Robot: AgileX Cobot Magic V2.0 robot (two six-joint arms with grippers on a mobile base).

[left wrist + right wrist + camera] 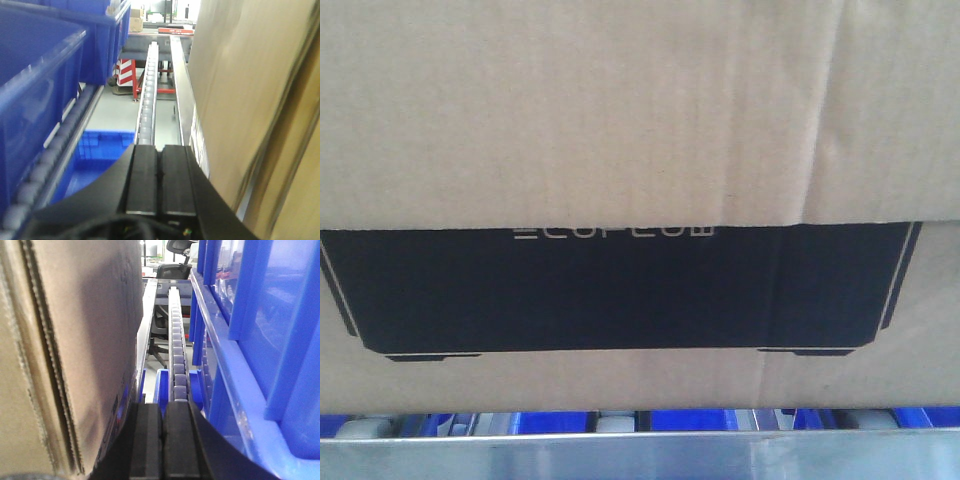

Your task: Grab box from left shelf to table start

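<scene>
The box (pixel 620 120) fills the front view: brown cardboard with a black panel and white lettering. It rests on the left shelf (pixel 640 445), a silver rail with blue parts and grey rollers below it. My left gripper (pixel 160 147) is shut and empty, pressed close beside the box's left side (pixel 240 90). On the other side, my right gripper (pixel 162 405) is shut and empty next to the box's right side (pixel 75 340). The table is out of view.
Blue plastic bins (pixel 45 65) stand close to the left of my left gripper, over a roller track (pixel 150 90). More blue bins (pixel 260 340) crowd the right of my right gripper, with a roller track (pixel 177 350) running ahead between them and the box.
</scene>
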